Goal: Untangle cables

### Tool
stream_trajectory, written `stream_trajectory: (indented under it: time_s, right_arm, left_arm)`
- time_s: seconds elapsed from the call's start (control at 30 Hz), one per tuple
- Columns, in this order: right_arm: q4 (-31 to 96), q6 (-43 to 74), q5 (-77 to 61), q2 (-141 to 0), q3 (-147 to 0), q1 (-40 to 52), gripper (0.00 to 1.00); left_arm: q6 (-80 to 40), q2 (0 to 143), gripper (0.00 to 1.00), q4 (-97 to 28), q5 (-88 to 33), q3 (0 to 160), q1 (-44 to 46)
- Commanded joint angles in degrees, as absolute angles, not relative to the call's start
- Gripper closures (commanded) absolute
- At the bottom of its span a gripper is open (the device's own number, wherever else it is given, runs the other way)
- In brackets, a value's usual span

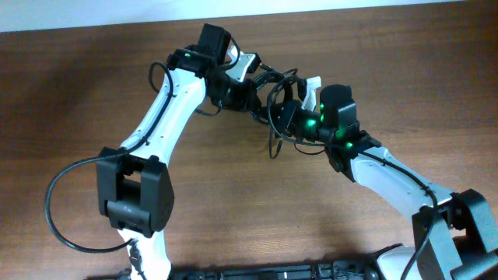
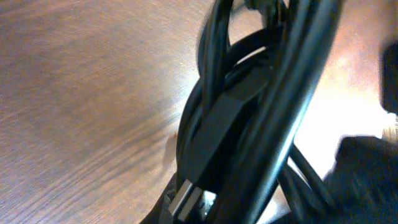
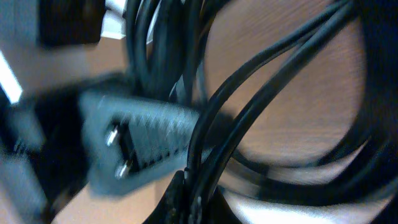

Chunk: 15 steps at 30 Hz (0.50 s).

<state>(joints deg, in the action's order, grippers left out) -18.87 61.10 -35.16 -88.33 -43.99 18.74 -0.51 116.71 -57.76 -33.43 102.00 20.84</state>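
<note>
Several thin black cables [image 1: 274, 109], knotted into one glossy, rubbery bundle held up over the middle of the brown wood-grain desk [image 1: 78, 85]. One slim loop drooping from the bundle toward the desk. Pushed into the tangle's upper left side, the left gripper [image 1: 241, 82]; into its right side, the right gripper [image 1: 294, 105]. The right one closed; impossible to tell for the left one, spread or pinching: its fingers buried behind cords in every view. From the left wrist, smooth round cords crossing close to the lens, and among them a blocky black USB plug [image 2: 208, 146], its metal tip pointing down. From the right wrist, a ribbed part of the left gripper, blurred, partly masked by curved cords sweeping across in front.
</note>
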Motion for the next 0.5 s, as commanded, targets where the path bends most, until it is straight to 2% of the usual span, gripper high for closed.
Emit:
stream_trajectory:
  time_s: [0.0,0.1,0.23,0.27,0.3,0.33,0.37,0.47]
  right_arm:
    - [-18.9,60.7,-24.5,-87.5,-44.7,18.3,0.96]
    - [-19.3,60.7,-22.0,-87.5,-44.7,18.3,0.96]
    - [-19.5,60.7,-20.3,-87.7,-44.7,19.8,0.92]
    - [-19.6,60.7,-20.4,-87.7,-44.7,19.8,0.91]
    - [-20.5,60.6,-22.2,-87.5,-44.7,19.7,0.74]
    - [-21.8,60.3,-24.8,-87.2,-44.7,19.7,0.49]
    - [-21.9,60.2,-27.7,-86.5,-44.7,19.7,0.39]
    - [-20.2,55.2,-34.1,-84.2,-44.7,19.5,0.23]
  left_arm:
    - [12.8,112.4,1.0,-63.7,-39.9,103.0,20.8]
    - [22.2,111.0,1.0,-71.3,-41.2,103.0,20.9]
    - [31.2,111.0,1.0,-73.4,-61.3,103.0,20.9]
    - [31.2,111.0,1.0,-73.3,-61.8,103.0,20.9]
    - [31.2,111.0,1.0,-73.2,-60.9,103.0,20.9]
    - [31.1,111.0,1.0,-73.1,-58.5,103.0,20.3]
    - [31.1,111.0,1.0,-72.9,-57.1,103.0,19.5]
    - [27.0,111.0,1.0,-72.6,-57.2,103.0,13.5]
